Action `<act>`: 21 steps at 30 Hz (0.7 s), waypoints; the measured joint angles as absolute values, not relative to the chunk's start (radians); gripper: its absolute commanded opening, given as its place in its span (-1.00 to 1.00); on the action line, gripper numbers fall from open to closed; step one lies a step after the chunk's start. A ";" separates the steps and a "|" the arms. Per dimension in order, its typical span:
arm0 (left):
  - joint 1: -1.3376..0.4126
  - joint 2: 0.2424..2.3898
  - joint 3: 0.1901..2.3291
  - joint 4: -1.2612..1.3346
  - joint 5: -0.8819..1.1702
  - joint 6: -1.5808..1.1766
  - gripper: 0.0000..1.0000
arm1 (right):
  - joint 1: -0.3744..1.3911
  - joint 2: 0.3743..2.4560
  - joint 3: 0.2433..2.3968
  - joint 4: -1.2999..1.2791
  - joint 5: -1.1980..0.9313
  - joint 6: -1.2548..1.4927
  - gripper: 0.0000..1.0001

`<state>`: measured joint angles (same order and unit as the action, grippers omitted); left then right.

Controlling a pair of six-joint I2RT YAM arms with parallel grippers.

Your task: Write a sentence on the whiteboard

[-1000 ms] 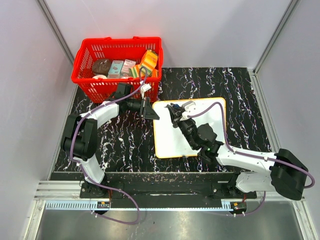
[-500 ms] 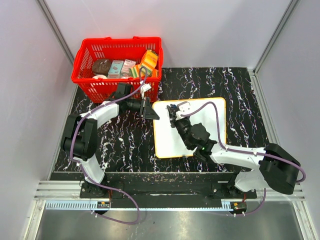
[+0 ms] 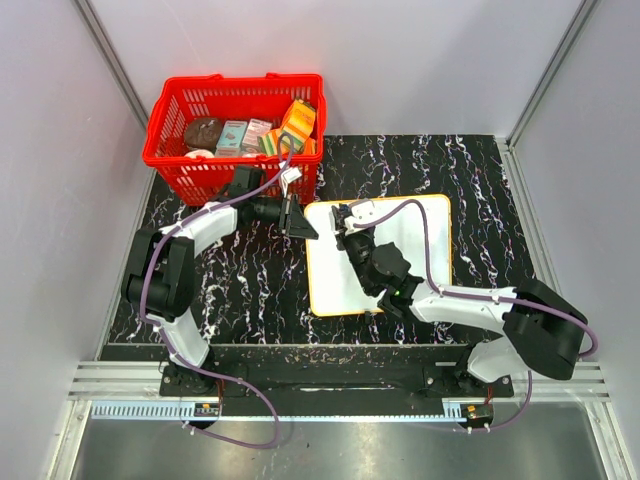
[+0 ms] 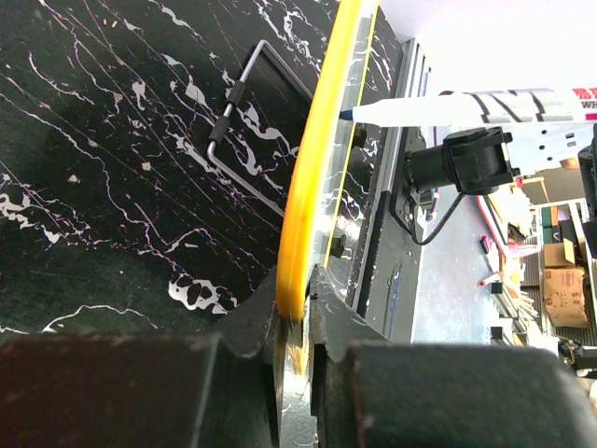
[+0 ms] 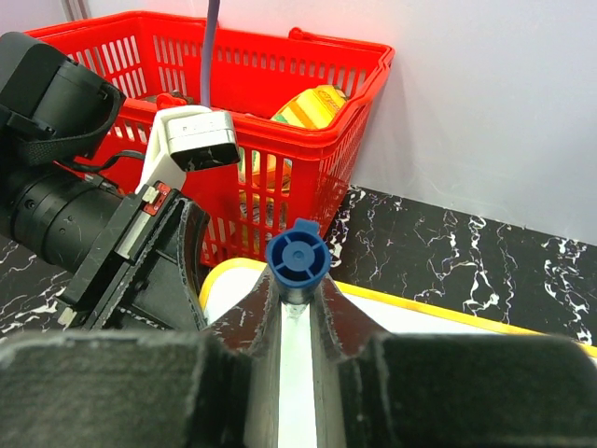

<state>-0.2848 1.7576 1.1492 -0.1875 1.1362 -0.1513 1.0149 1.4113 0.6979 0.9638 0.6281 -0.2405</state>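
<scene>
The whiteboard (image 3: 335, 282), white with a yellow-orange rim, is held at a tilt over the black marbled table. No blue letters show on its visible surface. My left gripper (image 3: 299, 224) is shut on the board's far left corner. In the left wrist view the jaws (image 4: 297, 308) pinch the yellow rim (image 4: 322, 159). My right gripper (image 3: 346, 224) is over the board's far left part, shut on a white marker. The marker's blue end (image 5: 298, 256) sticks up between the fingers (image 5: 298, 294). The left wrist view shows its blue tip (image 4: 347, 115) close to the board face.
A red basket (image 3: 176, 168) with several packets stands at the back left, close behind the left gripper; it also shows in the right wrist view (image 5: 308, 65). A bent metal wire (image 4: 244, 131) lies on the table beside the board. Grey walls enclose the table.
My right arm has shifted the marker only a little, still over the board's far left part. The left gripper has stayed clamped on the rim.
</scene>
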 measured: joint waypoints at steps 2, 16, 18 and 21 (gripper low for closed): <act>-0.282 1.758 1.149 -0.187 1.137 -0.150 -1.00 | 1.015 1.412 0.699 0.966 0.632 -0.239 -1.00; -0.281 1.758 1.149 -0.190 1.136 -0.151 -1.00 | 1.015 1.396 0.679 0.949 0.634 -0.177 -1.00; -0.281 1.758 1.149 -0.190 1.136 -0.151 -1.00 | 1.016 1.390 0.672 0.944 0.633 -0.166 -1.00; -0.280 1.758 1.149 -0.191 1.136 -0.151 -1.00 | 1.016 1.378 0.657 0.936 0.622 -0.146 -1.00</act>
